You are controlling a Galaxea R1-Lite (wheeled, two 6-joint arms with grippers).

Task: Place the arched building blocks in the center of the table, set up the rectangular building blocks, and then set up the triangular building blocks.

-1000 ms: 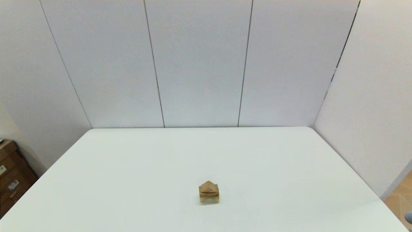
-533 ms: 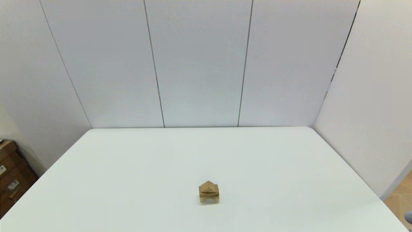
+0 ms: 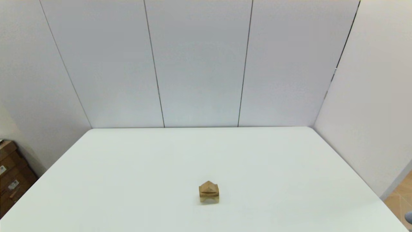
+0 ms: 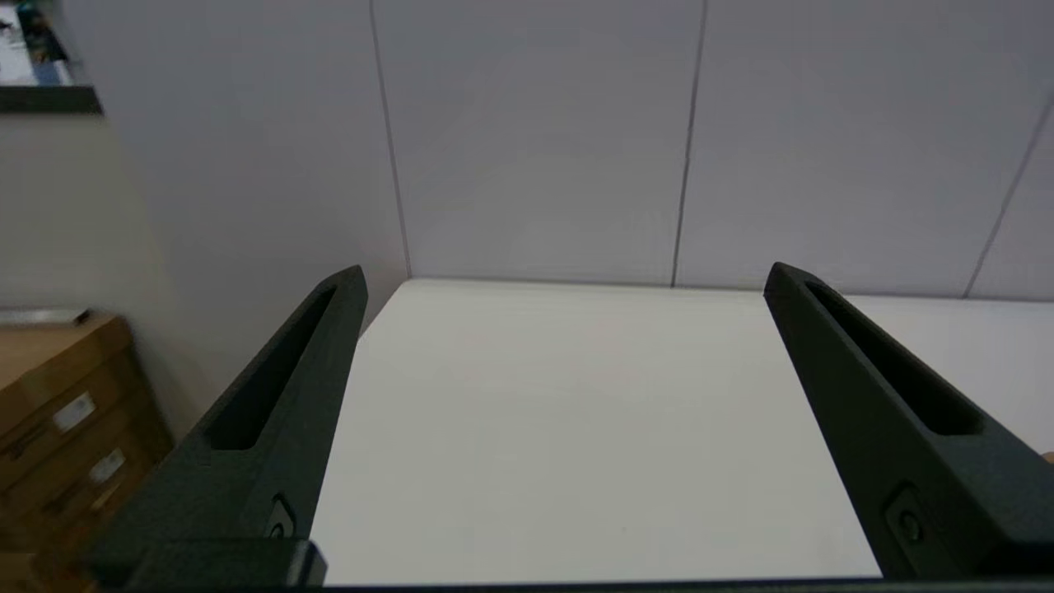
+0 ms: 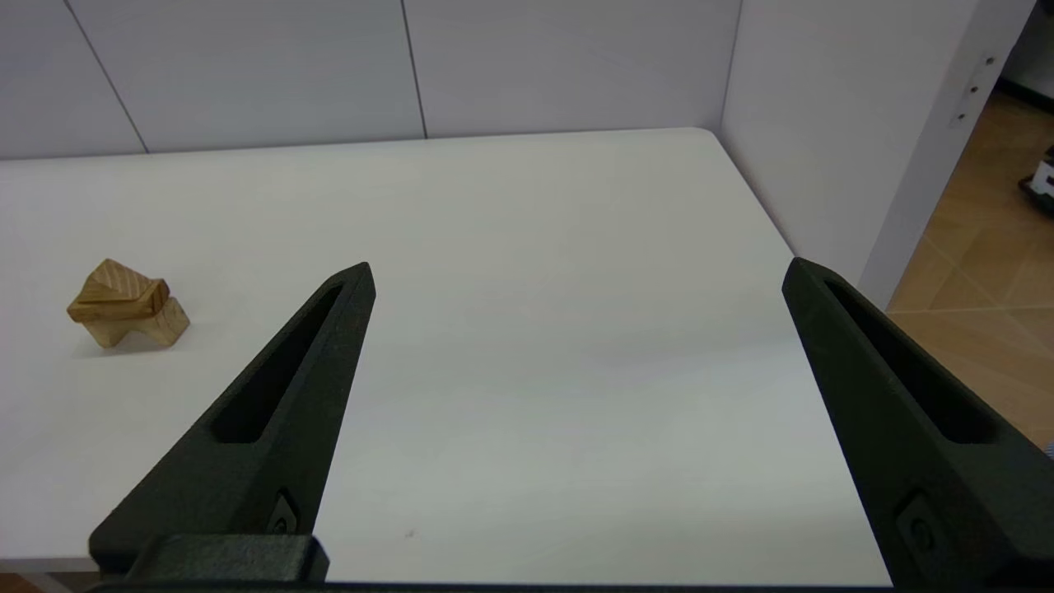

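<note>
Counter (image 3: 128, 180): plain white, no pattern. Arch block (image 3: 209, 199), slab (image 3: 209, 192), wedge (image 3: 209, 186): all light-brown wood; the wedge shows faint diagonal grain lines in the right wrist view. Left end effector (image 4: 564, 276) and right end effector (image 5: 576, 272): matte black fingers. Wall panels (image 3: 199, 64): pale grey, thin dark seams. Boxes (image 3: 13, 180): brown cardboard, white labels.

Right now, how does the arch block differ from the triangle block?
The light-brown wooden arch block sits on the white table at the stack's bottom, cut-out facing down; the small wooden triangular prism sits on top, peak up. The arch block is larger. Both are the same wood.
</note>
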